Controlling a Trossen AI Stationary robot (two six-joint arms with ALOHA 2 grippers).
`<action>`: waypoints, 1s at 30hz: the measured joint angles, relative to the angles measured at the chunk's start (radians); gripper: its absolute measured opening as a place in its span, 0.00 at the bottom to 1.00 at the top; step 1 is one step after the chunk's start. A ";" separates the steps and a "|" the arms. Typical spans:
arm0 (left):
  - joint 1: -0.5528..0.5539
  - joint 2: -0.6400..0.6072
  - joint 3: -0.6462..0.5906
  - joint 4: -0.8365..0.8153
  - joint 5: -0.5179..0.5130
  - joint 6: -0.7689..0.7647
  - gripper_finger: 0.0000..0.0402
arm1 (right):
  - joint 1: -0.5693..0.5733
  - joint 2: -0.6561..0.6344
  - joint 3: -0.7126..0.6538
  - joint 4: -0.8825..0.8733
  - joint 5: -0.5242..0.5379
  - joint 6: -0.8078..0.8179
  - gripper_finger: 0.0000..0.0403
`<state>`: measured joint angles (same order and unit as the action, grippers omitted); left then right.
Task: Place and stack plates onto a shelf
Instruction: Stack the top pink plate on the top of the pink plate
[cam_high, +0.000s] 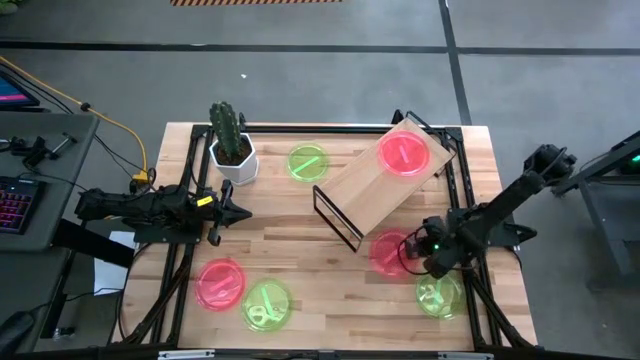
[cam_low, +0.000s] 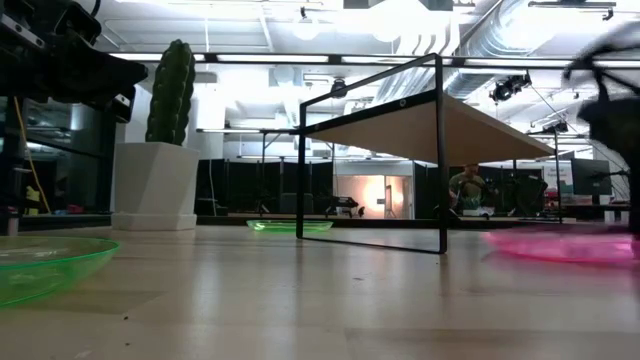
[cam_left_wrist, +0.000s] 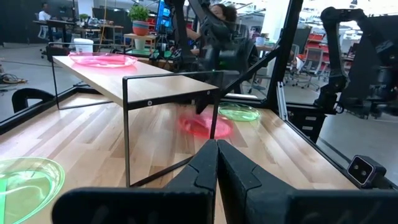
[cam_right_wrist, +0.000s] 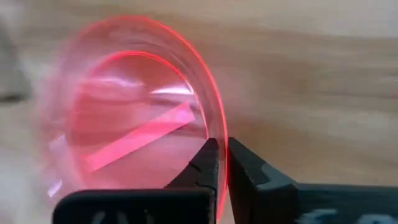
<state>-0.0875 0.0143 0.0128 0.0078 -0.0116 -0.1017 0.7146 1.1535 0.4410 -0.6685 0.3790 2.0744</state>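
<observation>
The shelf (cam_high: 375, 190), a light-wood board on a thin black wire frame, stands slanted at the high view's centre. One red-pink plate (cam_high: 404, 153) lies flat on its upper-right end. A second red-pink plate (cam_high: 388, 250) sits below the shelf, its rim pinched by the right end effector (cam_right_wrist: 222, 163). A third red-pink plate (cam_high: 220, 283) lies lower left beside a green plate (cam_high: 267, 304). Other green plates lie upper centre (cam_high: 308, 162) and lower right (cam_high: 438, 296).

Even, bright indoor light; some motion blur.
Ceiling lamps (cam_low: 400, 15) glare white in the low view; the red plate (cam_right_wrist: 130, 124) smears in the right wrist view; the bench (cam_high: 330, 320) shows soft shadows.
</observation>
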 joint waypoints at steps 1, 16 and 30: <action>0.000 0.000 0.000 0.000 0.000 0.000 0.00 | 0.006 -0.032 0.001 -0.005 0.011 -0.013 0.01; 0.000 0.000 0.000 0.000 0.000 0.000 0.00 | 0.133 -0.442 -0.001 -0.054 0.076 -0.180 0.00; 0.000 0.000 0.000 0.000 0.000 0.000 0.00 | 0.163 -0.647 0.001 0.164 0.089 -0.533 0.00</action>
<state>-0.0875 0.0147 0.0128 0.0078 -0.0116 -0.1017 0.8780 0.5063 0.4419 -0.5047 0.4679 1.5416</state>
